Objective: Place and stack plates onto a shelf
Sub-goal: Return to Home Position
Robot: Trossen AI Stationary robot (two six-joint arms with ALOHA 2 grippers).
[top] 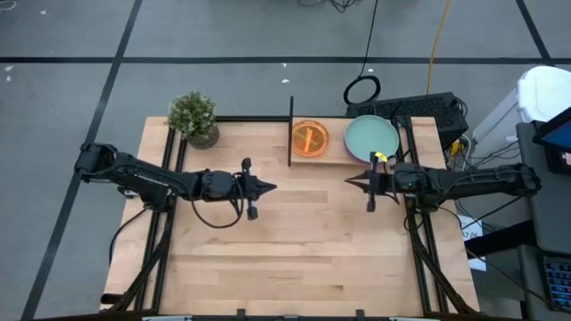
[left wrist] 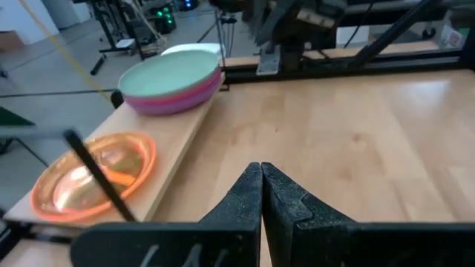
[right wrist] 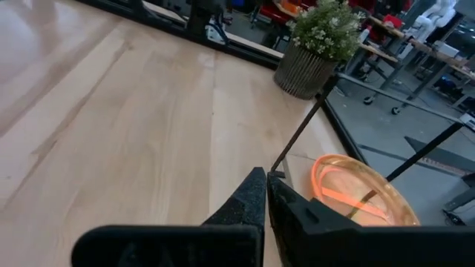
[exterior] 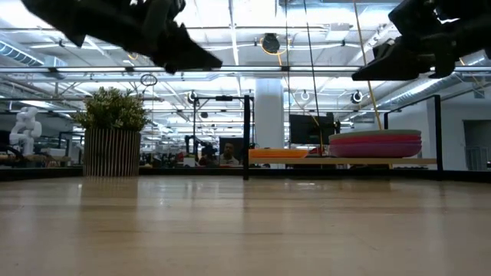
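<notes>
The small light-wood shelf (top: pixel 339 157) lies at the table's far edge, its thin black upright panel (top: pixel 291 132) at its left end. On it sit two piles of plates: translucent orange ones (top: pixel 310 138) by the panel, and a larger stack topped by the pale teal plate (top: pixel 371 136) with magenta and purple below (exterior: pixel 375 144). My left gripper (top: pixel 270 187) hovers shut above mid-table, pointing right. My right gripper (top: pixel 350 182) hovers shut near the shelf's front edge, pointing left. Both show shut in their wrist views (left wrist: pixel 261 191) (right wrist: pixel 266 199).
A potted plant (top: pixel 194 117) in a ribbed pot stands at the far left corner of the table. Bare wooden tabletop (top: pixel 294 250) spreads across the middle and near side. Black frame rails run along the table's left and right sides. Cables and equipment lie beyond the far edge.
</notes>
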